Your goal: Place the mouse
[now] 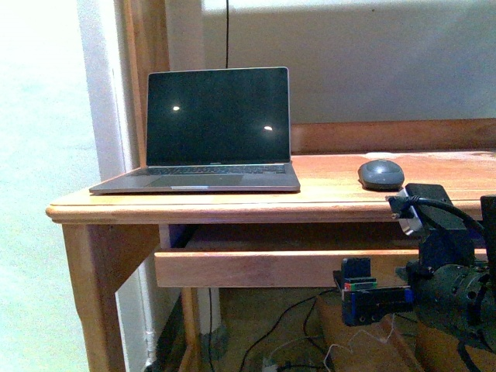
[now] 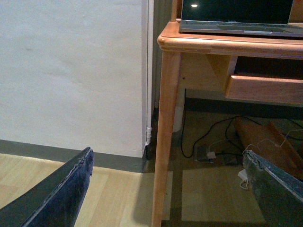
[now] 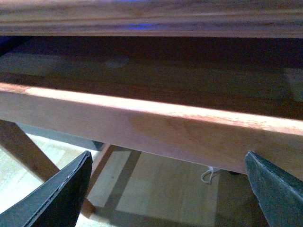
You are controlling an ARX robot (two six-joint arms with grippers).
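We see a wooden counter [image 1: 333, 203] with a rounded front edge, standing against a pale wall [image 1: 349, 62] with a wooden rail running behind it. An open laptop [image 1: 209, 128] with a dark screen sits toward the counter's left end. The mouse [image 1: 380, 174] lies on the counter top at about 3 o'clock from the laptop, near it but apart, resting flat with its domed top up and nothing touching it.

Below the top, a shallow drawer [image 1: 263, 267] is pulled partly out. In the right wrist view we look over its front board [image 3: 156, 125] into its dim interior; we cannot make out whether anything lies inside.

The right hand [image 3: 165, 189] is spread, its two dark fingers [image 3: 61, 194] wide apart and holding nothing, level with the drawer front. In the front view that arm [image 1: 442, 271] shows at about 4 o'clock, below the mouse and in front of the counter edge.

The left hand [image 2: 165, 189] is likewise spread and empty, held well above the wooden floor [image 2: 118, 189], off the counter's left leg [image 2: 165, 137]. Cables [image 2: 213, 142] trail on the floor under the counter, and a dark skirting [image 2: 57, 152] runs along the white wall.
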